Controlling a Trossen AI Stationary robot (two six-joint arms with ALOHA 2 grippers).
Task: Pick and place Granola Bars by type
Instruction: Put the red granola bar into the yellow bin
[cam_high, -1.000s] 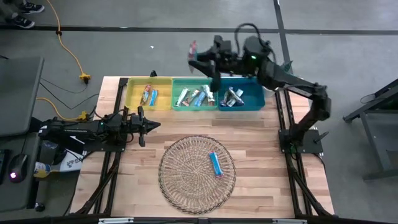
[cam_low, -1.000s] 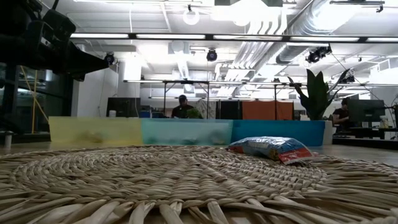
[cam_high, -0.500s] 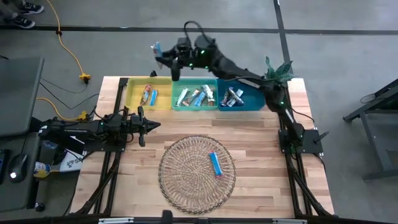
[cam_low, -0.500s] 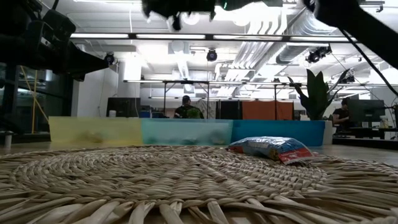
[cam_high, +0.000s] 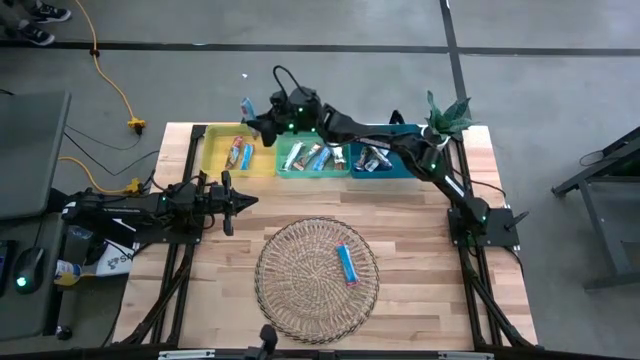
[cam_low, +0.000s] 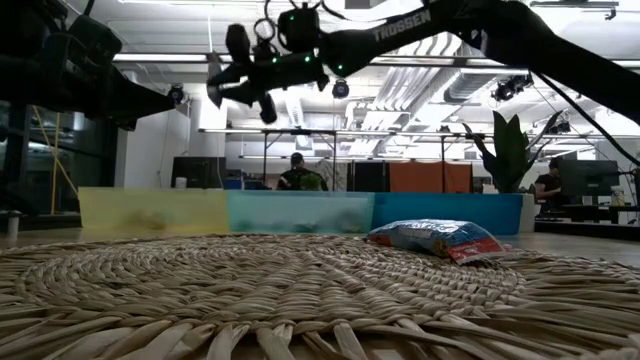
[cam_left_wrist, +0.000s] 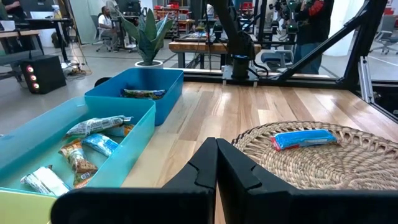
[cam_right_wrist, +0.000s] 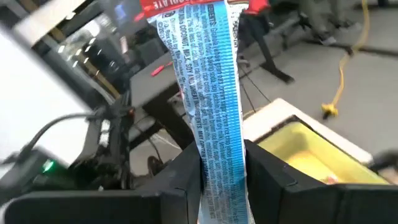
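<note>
My right gripper (cam_high: 258, 112) hangs in the air over the far edge of the yellow bin (cam_high: 240, 152), shut on a blue-wrapped granola bar (cam_right_wrist: 208, 93). The same bar (cam_high: 247, 104) shows just left of the fingers in the high view. Another blue bar (cam_high: 346, 264) lies flat on the round woven mat (cam_high: 317, 278). Several bars lie in the yellow, teal (cam_high: 312, 156) and blue (cam_high: 385, 156) bins. My left gripper (cam_high: 240, 201) waits shut at the table's left, pointing toward the right. My right gripper pinches the blue bar at one end (cam_right_wrist: 222, 177), one finger (cam_right_wrist: 186, 174) on either long edge of the wrapper. The fingers point about level toward the table's left. The rest of the bar sticks out beyond the fingertips, lifted clear above the yellow bin.
The three bins stand side by side along the far edge. A potted plant (cam_high: 447, 110) stands at the far right corner. Bare wood lies between the bins and the mat. People and desks show in the room behind.
My right gripper has swung along the far edge toward the table's left, from above the teal bin to above the yellow bin. It has come lower and rolled at the wrist. The blue bar stays pinched in it and clear of everything.
</note>
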